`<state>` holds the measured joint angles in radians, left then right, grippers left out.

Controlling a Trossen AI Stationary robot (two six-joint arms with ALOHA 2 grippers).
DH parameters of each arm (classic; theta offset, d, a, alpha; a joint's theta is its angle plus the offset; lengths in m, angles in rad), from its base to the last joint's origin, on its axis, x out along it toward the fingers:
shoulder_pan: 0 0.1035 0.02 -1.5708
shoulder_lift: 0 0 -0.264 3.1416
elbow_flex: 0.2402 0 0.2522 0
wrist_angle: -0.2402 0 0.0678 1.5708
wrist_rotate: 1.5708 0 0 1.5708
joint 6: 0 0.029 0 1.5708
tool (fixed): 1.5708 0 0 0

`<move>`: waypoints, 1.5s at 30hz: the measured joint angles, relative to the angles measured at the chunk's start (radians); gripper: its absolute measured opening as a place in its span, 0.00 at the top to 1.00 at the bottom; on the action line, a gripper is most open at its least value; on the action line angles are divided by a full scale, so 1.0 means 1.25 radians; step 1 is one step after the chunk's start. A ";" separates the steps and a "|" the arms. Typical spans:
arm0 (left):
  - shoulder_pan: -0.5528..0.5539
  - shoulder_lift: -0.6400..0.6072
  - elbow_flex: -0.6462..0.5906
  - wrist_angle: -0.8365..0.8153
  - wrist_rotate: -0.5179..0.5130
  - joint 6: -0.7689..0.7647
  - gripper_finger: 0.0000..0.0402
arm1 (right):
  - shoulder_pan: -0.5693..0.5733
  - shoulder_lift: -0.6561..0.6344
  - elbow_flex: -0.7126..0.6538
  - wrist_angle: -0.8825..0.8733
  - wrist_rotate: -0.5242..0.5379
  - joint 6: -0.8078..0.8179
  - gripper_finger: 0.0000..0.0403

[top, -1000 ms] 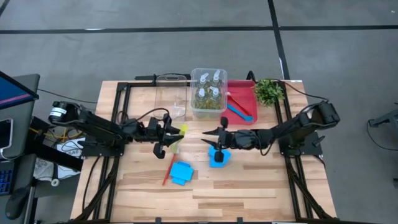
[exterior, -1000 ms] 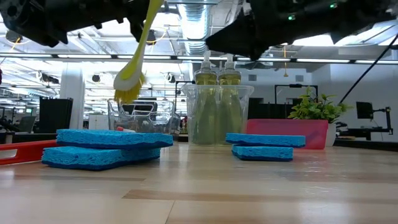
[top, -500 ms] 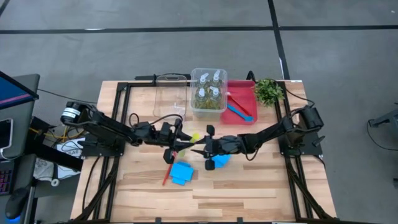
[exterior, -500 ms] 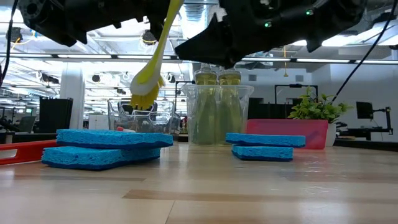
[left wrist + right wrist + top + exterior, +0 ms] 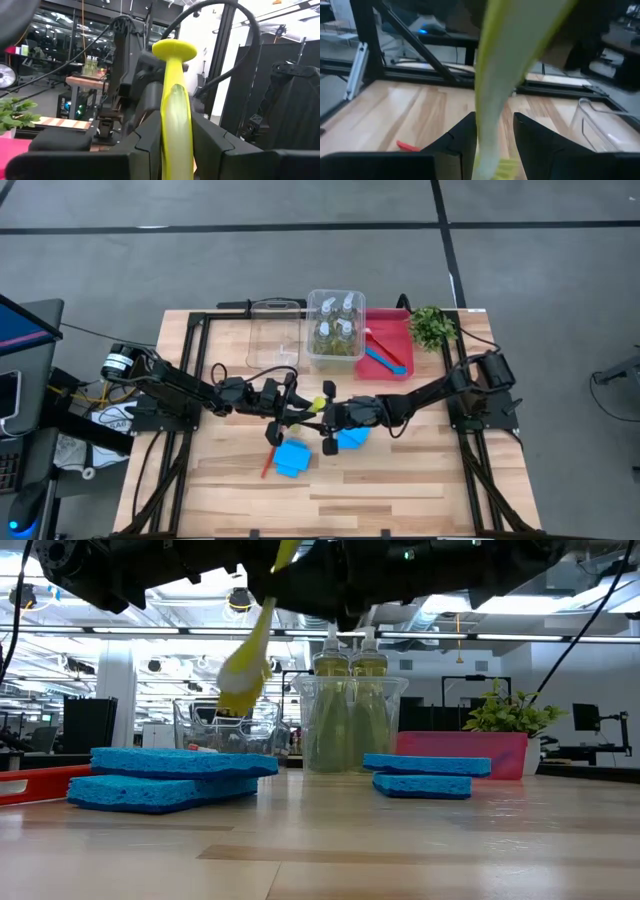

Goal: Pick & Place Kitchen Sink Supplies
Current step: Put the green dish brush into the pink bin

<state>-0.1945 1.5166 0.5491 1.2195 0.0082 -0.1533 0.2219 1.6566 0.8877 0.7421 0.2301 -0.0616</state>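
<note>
A yellow-green brush (image 5: pixel 310 406) hangs in the air between my two grippers above the table's middle. Its bristle head (image 5: pixel 240 690) points down and its handle rises to the right. My left gripper (image 5: pixel 296 408) is shut on the handle and also shows in the left wrist view (image 5: pixel 176 150). My right gripper (image 5: pixel 320 414) faces it from the right, its fingers close on either side of the handle in the right wrist view (image 5: pixel 495 135). Two stacked blue sponges (image 5: pixel 292 458) and a red brush (image 5: pixel 270 455) lie on the table. Two more stacked blue sponges lie below my right gripper. My left gripper pinches the brush's handle (image 5: pixel 176 142) between its two fingers, short of the round tail end (image 5: pixel 174 50). The fingers come level from the table's left. The brush is lifted clear and tilted, head down. My right gripper has the handle (image 5: pixel 490 125) between its two fingers, coming level from the table's right. The brush runs slanting through the gap, bristles at the far, lower end. Where along the handle it holds cannot be told.
At the far edge stand an empty clear bin (image 5: pixel 275 340), a clear bin (image 5: pixel 312 355) with several bottles of yellow-green liquid (image 5: pixel 335 330), a red bin (image 5: pixel 395 330) holding a blue brush (image 5: pixel 385 360), and a leafy plant (image 5: pixel 432 327). The nearest quarter of the table is bare wood.
My left gripper has carried the brush toward the table's right edge, and the bristle head has swung along with it. My right gripper has gone toward the table's left edge and now meets the brush's handle.
</note>
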 joint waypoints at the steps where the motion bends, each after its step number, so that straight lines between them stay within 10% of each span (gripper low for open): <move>1: 0.000 0.000 0.000 0.000 0.000 0.000 0.78 | 0.000 -0.001 0.001 0.000 0.000 0.000 0.70; 23: 0.000 0.000 0.000 -0.006 0.000 0.000 0.78 | 0.001 -0.001 0.001 -0.019 -0.001 0.001 0.71; 32: 0.000 0.000 0.000 -0.007 -0.003 -0.006 0.78 | 0.001 -0.001 0.001 -0.027 -0.011 -0.004 0.93; 45: 0.000 0.000 0.000 -0.009 0.000 0.000 0.76 | 0.001 -0.001 0.001 -0.030 -0.025 -0.001 0.93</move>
<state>-0.1944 1.5166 0.5488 1.2087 0.0078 -0.1535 0.2230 1.6554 0.8886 0.7040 0.1982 -0.0631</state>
